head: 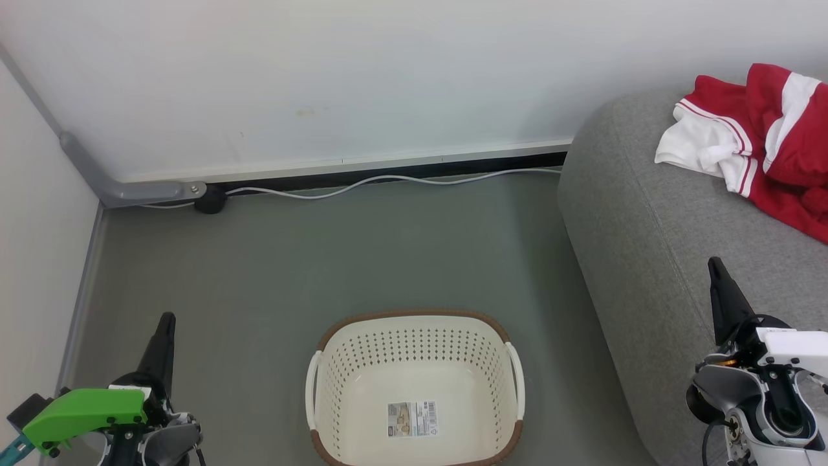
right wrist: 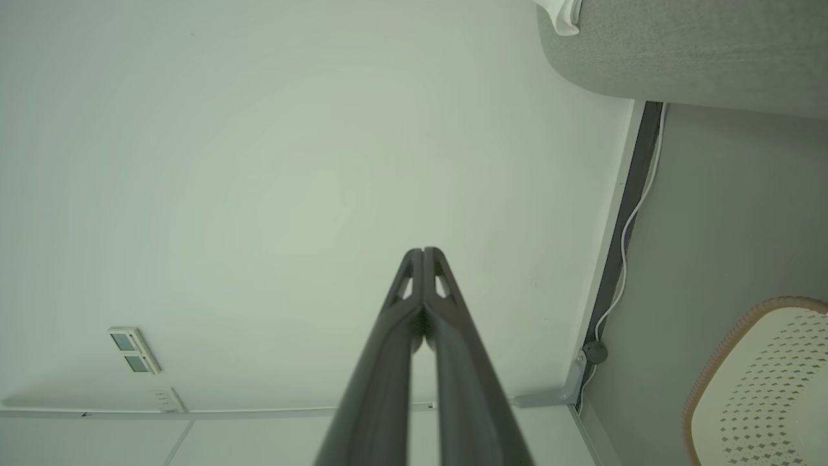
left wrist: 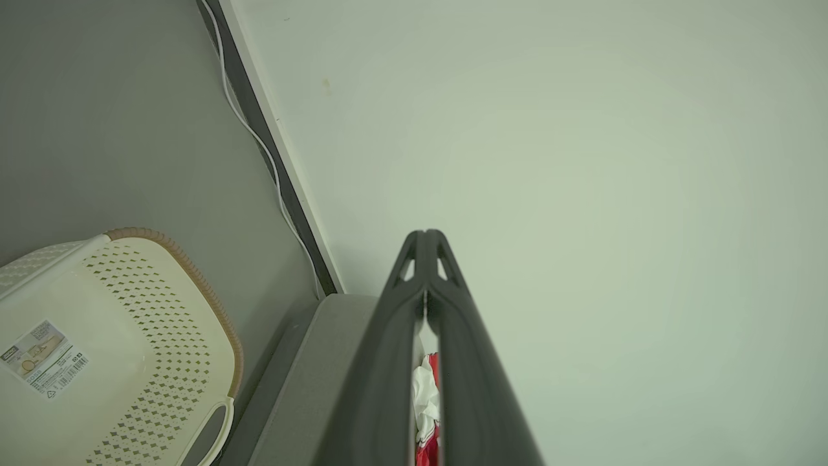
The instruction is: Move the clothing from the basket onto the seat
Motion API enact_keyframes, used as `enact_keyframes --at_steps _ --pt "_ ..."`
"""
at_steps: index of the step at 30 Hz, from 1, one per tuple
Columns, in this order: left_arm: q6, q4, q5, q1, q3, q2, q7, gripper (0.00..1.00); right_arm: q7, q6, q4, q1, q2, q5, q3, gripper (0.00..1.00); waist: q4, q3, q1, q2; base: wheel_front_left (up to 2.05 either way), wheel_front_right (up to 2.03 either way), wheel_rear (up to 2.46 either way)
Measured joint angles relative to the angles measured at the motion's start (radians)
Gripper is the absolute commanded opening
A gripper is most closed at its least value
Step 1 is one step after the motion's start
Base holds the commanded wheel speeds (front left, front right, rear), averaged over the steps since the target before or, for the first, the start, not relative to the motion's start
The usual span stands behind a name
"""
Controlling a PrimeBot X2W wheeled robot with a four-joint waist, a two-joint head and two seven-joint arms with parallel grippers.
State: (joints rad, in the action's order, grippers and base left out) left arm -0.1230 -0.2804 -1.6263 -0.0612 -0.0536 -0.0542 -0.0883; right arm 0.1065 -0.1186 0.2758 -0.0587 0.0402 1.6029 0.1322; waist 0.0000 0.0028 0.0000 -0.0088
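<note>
Head view: clothing lies crumpled on the seat at 2 o'clock, cut off by the frame edge, so its full extent and garment count are unclear. The basket sits on the floor at 6 o'clock, near rim cropped, with a sticker on its inner base, print unreadable.

Left tool at 8 o'clock has its fingers pressed together, holding nothing. Its wrist view shows the clothing as a mere sliver behind the fingers.

Right tool at 4 o'clock is likewise closed on nothing, poised over the seat's edge, contact indeterminate.
</note>
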Motion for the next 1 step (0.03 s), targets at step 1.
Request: enact_keyframes --at_steps 1 --pt "0.0 0.0 0.0 0.0 0.0 0.0 0.0 0.0 0.0 0.0 0.0 0.0 0.0 0.0 0.0 0.0 0.0 0.0 0.0 0.0 0.0 0.0 0.0"
